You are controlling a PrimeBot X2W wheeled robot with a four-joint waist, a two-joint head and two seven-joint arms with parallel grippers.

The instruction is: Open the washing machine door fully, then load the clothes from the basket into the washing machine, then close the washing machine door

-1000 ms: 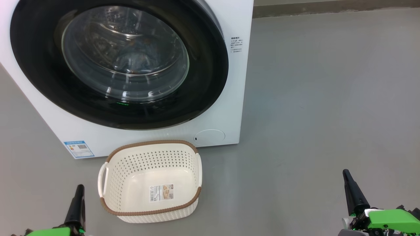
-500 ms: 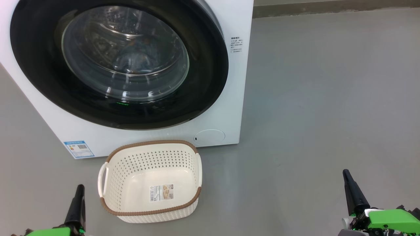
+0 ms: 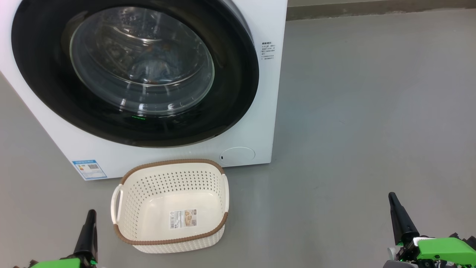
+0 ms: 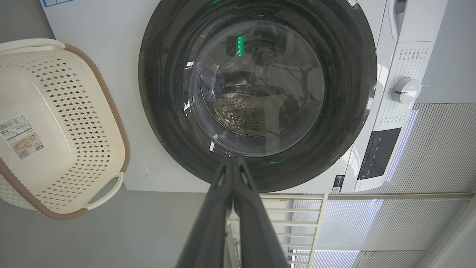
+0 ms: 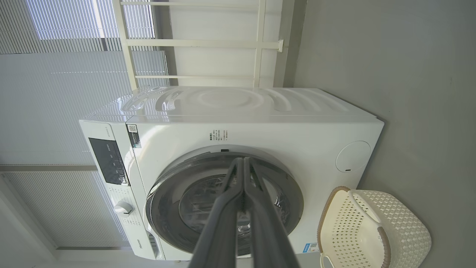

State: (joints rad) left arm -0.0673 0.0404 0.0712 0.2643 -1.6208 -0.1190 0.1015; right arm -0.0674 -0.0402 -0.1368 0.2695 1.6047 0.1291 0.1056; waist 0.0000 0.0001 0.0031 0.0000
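Observation:
The white washing machine (image 3: 266, 26) stands ahead, and its door (image 3: 230, 93), a black rim around a glass bowl, lies flush against the front. Through the glass a bluish bundle, the clothes (image 3: 148, 69), shows dimly inside the drum. The cream basket (image 3: 171, 163) sits on the floor just before the machine, with nothing in it but a sticker. My left gripper (image 3: 90, 213) is shut at the lower left, close to the basket's left handle. My right gripper (image 3: 391, 197) is shut at the lower right, far from both. In the wrist views, left gripper (image 4: 232, 160) and right gripper (image 5: 243, 160) have fingers pressed together, holding nothing.
Bare grey floor (image 3: 372, 111) stretches to the right of the machine. A round service flap (image 3: 237, 155) and a blue label (image 3: 89, 169) sit low on its front. The control panel and dial (image 4: 406, 90) lie along its top. A white rack (image 5: 208, 42) stands behind it.

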